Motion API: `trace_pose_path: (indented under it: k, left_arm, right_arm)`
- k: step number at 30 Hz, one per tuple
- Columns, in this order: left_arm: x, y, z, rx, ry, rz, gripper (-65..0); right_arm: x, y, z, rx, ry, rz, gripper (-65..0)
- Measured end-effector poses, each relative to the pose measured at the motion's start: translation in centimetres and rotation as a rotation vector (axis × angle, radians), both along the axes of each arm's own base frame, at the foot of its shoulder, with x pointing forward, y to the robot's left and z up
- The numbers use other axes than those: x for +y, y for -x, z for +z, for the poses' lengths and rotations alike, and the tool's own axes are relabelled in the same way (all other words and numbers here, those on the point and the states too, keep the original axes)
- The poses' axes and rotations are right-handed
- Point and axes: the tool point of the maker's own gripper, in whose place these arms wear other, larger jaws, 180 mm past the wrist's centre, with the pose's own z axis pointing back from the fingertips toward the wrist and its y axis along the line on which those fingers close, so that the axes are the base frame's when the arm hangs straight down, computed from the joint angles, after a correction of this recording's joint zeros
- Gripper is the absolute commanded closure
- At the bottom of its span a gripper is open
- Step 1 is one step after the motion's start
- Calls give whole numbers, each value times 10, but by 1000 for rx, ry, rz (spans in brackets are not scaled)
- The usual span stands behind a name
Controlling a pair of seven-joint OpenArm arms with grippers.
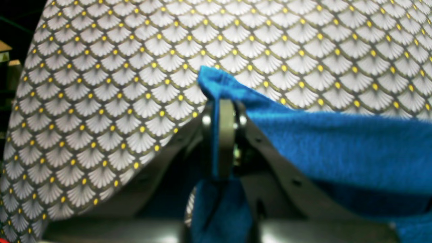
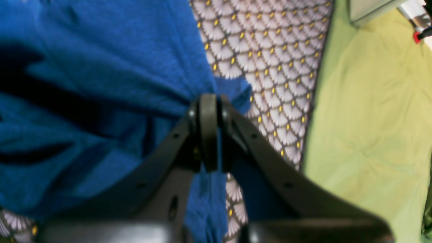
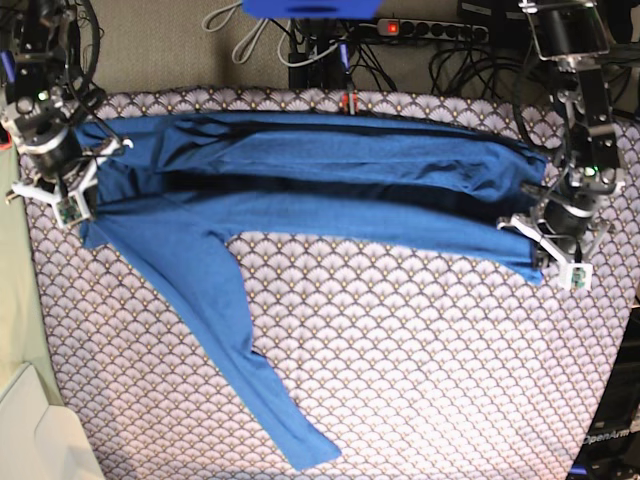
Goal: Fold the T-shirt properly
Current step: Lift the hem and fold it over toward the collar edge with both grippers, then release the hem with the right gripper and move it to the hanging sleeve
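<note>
left gripper (image 1: 223,135): jaws pinched tight on a fold of the T-shirt (image 3: 330,185), a little blue peak of cloth poking out past the tips. In the base view it's at the shirt's right end.
right gripper (image 2: 210,135): same deal, jaws clamped together with blue fabric bunched between them, at the shirt's opposite end, near the edge by the green sheet (image 2: 368,118).
T-shirt: stretched out long between the two grippers across the far half of the patterned tablecloth (image 3: 420,370), body looks doubled over lengthwise.
loose sleeve (image 3: 235,340): trails away from the shirt's body toward the near side, flat on the cloth, not tucked.
step: I'd say mid lengthwise fold, both ends held taut.
next: probably carry both ends evenly so the edges line up, then deal with that sleeve. Uneven pull would skew it.
</note>
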Motion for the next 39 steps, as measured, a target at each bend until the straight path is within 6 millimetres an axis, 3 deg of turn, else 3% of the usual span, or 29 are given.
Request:
trace_pose_path:
  k: [6,25,32,39]
  left_arm:
    - [5,13,-9,39,-21,-4,-4]
    - [22,43,-41,145,-43,10,-4]
    - [28,59,-74,234,-16,35,-4]
    - [28,58,-76,233,-7,40,-8]
  right_arm:
    - [0,19,-14,58,-2,0,0]
    - [-3,25,-19,73,-1,-6,0]
    - [-8,41,-43,119,-35,-18,0]
    - [-10,56,-62,166,-53,-30,0]
